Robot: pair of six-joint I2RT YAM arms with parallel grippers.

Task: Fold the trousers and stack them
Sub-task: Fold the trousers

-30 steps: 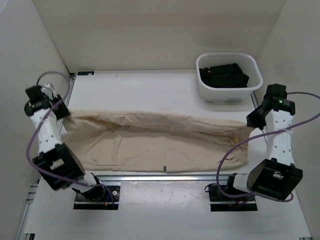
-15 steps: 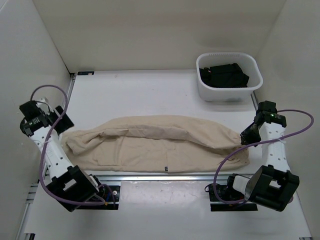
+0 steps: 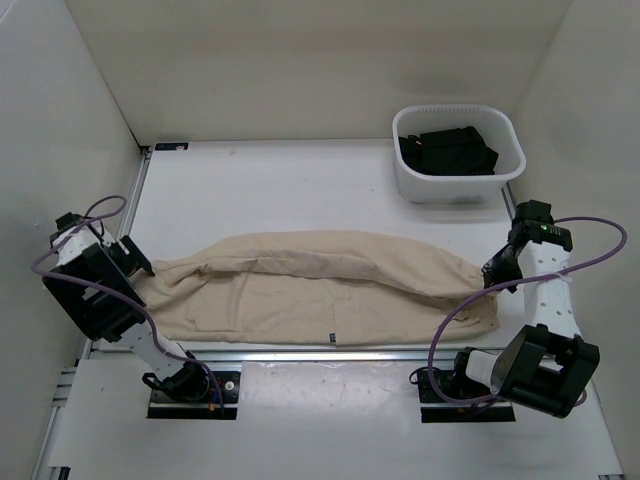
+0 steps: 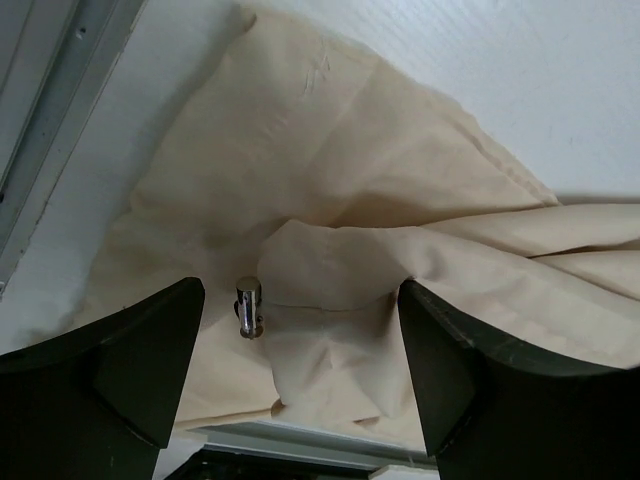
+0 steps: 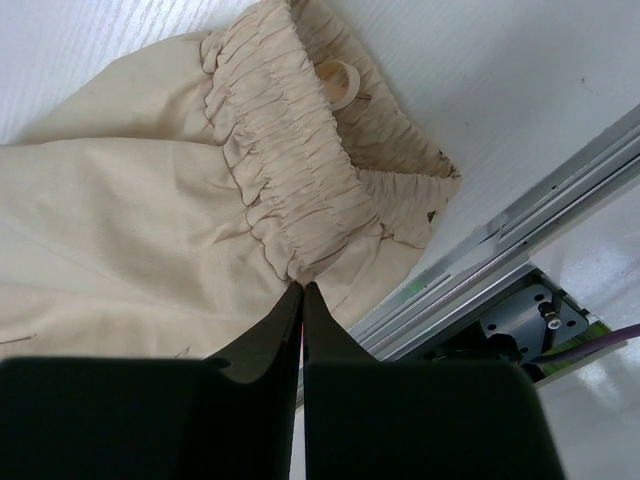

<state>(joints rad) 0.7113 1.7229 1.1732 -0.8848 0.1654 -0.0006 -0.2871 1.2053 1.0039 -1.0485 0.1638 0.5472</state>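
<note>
While the right gripper (image 5: 302,292) pinches their gathered waistband (image 5: 290,190), the long beige cloth trousers (image 3: 320,290) lie loosely folded in front of the white plastic bin (image 3: 450,190), with the left gripper (image 4: 300,300) spread wide above them; a one-sided tug could skew the fold.

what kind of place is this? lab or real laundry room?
Probably a lab test cell: plain white walls box in a white table, aluminium rail along its near edge, with trousers and a bin on it.

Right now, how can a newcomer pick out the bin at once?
Look at the white table, far right corner. The bin stands there, beyond the trousers. It alone is a white tub, with dark clothes inside.
</note>
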